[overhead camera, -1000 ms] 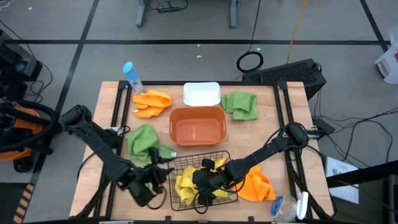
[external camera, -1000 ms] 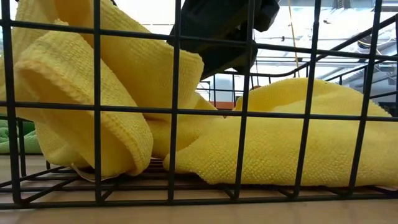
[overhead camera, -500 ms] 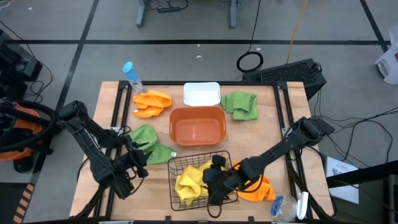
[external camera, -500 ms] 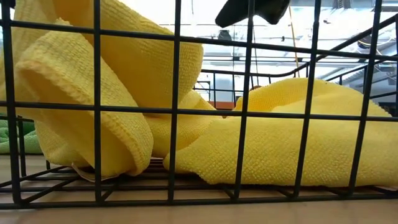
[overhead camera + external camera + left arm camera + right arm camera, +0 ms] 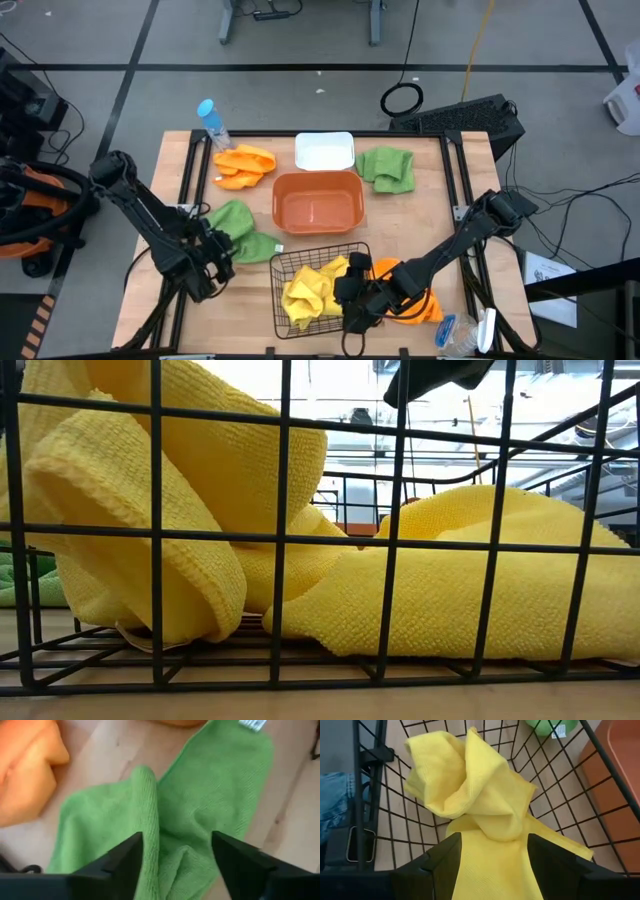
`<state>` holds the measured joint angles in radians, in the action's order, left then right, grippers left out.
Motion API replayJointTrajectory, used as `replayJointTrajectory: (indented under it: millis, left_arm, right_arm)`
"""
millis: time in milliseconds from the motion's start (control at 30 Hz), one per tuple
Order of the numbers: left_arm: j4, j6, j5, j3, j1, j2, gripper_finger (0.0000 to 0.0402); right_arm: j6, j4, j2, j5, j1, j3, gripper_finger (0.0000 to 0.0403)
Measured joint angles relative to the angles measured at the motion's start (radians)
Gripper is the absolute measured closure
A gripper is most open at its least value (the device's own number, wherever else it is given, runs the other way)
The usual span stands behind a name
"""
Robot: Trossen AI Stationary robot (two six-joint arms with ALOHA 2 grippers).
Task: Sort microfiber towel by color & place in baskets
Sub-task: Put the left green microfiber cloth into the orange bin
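Observation:
Two yellow towels [image 5: 308, 285] lie crumpled in the black wire basket [image 5: 275, 292]; they also show in the low view [image 5: 440, 590] and the right wrist view [image 5: 470, 785]. My right gripper [image 5: 352, 292] is open above the basket's right part, touching nothing [image 5: 492, 857]. Its arm crosses an orange towel [image 5: 412, 305]. My left gripper [image 5: 220, 262] is open just near of a green towel [image 5: 236, 228], its fingers over that towel [image 5: 200, 795]. A second green towel [image 5: 388, 168] and an orange one [image 5: 245, 165] lie on the far half of the table.
The orange-brown tub [image 5: 318, 200] stands at mid-table and the white bin [image 5: 325, 152] behind it. A blue-capped bottle [image 5: 212, 122] stands at the far left corner. Small blue and white items [image 5: 462, 332] lie at the near right corner.
My right gripper has risen off the yellow towels in the wire basket and drawn toward the table's right. My left gripper has left the basket's left side, moving left and toward the far edge, to the green towel. The towels have kept still.

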<state>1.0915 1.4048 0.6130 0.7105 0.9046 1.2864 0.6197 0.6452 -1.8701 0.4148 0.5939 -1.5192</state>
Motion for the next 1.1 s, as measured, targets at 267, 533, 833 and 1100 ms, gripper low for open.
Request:
replayJointTrajectory:
  millis: [267, 533, 833, 1100]
  left_arm:
    - [-0.068, -0.037, -0.003, -0.109, -0.067, 0.002, 0.0012]
    - [-0.332, -0.218, -0.066, -0.205, -0.136, 0.003, 0.0046]
    - [-0.385, -0.209, -0.076, -0.276, -0.159, 0.001, 0.0150]
    - [-0.457, -0.207, -0.059, -0.288, -0.160, 0.003, 0.0348]
  right_arm:
    - [-0.022, -0.049, 0.002, -0.001, 0.001, 0.000, 0.0184]
    - [-0.029, -0.054, 0.002, -0.001, 0.003, 0.000, 0.0183]
    - [-0.016, -0.055, 0.002, 0.004, 0.025, 0.000, 0.0184]
    - [-0.014, -0.058, 0.002, 0.007, 0.038, 0.000, 0.0184]
